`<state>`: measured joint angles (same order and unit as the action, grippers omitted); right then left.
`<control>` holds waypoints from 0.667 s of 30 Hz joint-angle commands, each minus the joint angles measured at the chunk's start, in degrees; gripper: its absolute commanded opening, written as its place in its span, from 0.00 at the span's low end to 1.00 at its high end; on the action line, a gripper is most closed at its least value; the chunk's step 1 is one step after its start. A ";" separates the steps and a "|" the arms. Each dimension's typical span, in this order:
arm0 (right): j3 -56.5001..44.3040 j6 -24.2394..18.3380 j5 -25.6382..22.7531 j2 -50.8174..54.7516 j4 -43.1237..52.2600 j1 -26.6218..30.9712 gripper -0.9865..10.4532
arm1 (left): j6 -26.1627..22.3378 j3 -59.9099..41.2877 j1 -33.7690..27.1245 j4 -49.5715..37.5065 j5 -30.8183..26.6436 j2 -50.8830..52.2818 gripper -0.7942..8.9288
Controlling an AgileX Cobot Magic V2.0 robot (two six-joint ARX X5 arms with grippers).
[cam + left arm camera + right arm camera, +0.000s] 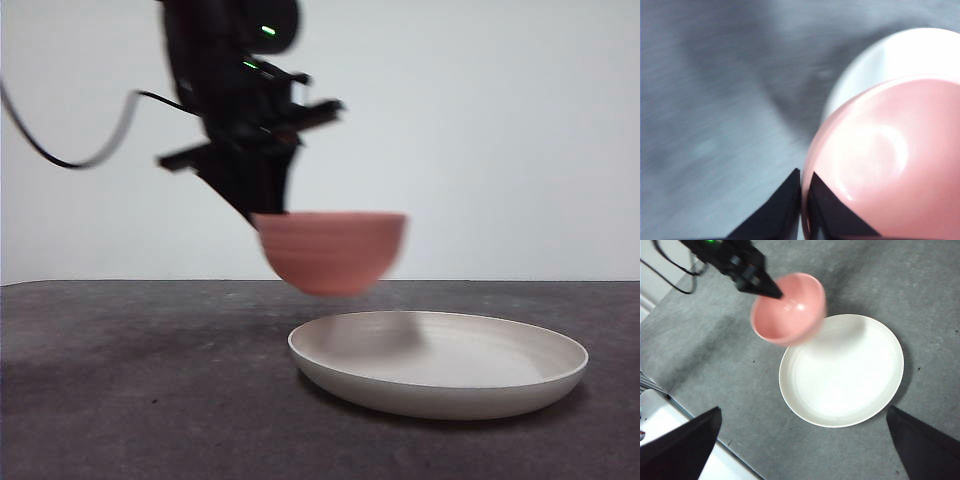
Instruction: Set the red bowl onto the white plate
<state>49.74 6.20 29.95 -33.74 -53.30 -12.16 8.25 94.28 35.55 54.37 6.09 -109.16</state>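
Gripping red bowl (332,252) rim, left pincer (801,200), above white plate (440,362)

We see a dark grey table top (120,400) with a rough, speckled, matte surface, filling the lower part of the front view and running level to a straight far edge. Behind it stands a plain pale wall (500,120), off-white and bare, evenly lit with no sharp highlights. Soft shadows lie on the table top, so the light comes from above and is diffuse. From the right wrist view we see the table's edge, and past it a white ledge or lower surface (660,415); what it is we cannot tell.
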 commanded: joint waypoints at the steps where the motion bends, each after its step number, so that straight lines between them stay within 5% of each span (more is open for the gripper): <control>1: 1.07 -0.24 0.07 -0.22 0.70 -0.20 0.57 | -0.48 3.10 2.84 -0.07 -0.02 -4.35 0.10; 20: 1.07 -0.24 0.07 -0.22 0.74 -0.20 0.57 | -0.31 6.34 9.14 -4.63 -0.17 -11.26 0.10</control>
<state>49.74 6.20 29.95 -33.74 -53.28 -12.16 8.03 99.02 44.29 49.87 6.07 -118.96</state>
